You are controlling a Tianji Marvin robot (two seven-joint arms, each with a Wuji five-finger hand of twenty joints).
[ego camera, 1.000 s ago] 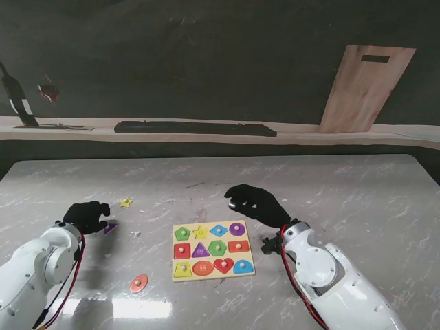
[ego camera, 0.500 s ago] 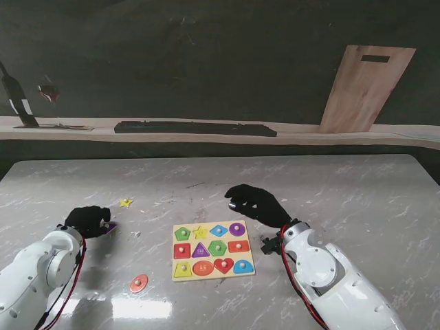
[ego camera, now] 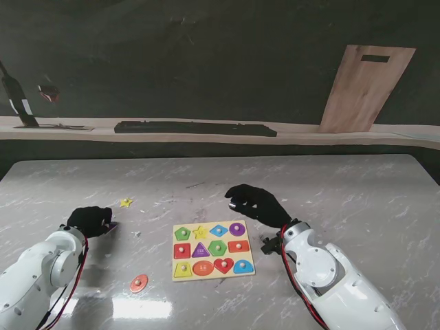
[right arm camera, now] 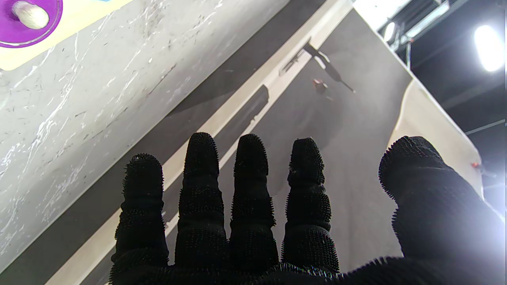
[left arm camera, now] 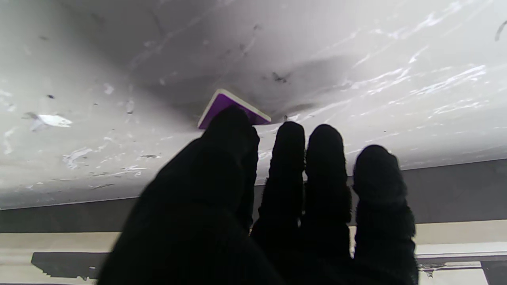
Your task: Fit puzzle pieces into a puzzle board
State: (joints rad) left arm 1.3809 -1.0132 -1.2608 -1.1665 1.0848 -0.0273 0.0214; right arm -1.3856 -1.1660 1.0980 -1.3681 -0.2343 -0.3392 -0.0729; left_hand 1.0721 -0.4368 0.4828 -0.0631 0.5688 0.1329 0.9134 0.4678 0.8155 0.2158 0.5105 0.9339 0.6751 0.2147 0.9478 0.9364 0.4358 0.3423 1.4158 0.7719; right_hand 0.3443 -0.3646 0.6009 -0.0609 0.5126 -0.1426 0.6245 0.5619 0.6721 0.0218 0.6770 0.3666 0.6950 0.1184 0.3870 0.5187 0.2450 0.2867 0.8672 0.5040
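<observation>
The yellow puzzle board (ego camera: 191, 241) lies near me at the middle of the table, filled with coloured shapes. My left hand (ego camera: 88, 221) rests on the table to its left. Its thumb tip (left arm camera: 233, 118) lies on a flat purple piece (left arm camera: 220, 103), which peeks out at the hand's right (ego camera: 112, 224). The other fingers stretch out beside it, and a grip is not clear. My right hand (ego camera: 253, 204) hovers open just beyond the board's far right corner, holding nothing. A purple round piece (right arm camera: 23, 19) with a knob sits in that corner.
A yellow star piece (ego camera: 126, 202) lies beyond my left hand. An orange oval piece (ego camera: 139, 282) lies near the table's front edge. A white scrap (ego camera: 136, 234) sits left of the board. A dark strip (ego camera: 195, 128) and a leaning wooden board (ego camera: 364, 88) stand on the back shelf.
My left hand has drawn slightly nearer to me and curled over the purple piece, which has stayed in place. The right hand has not moved.
</observation>
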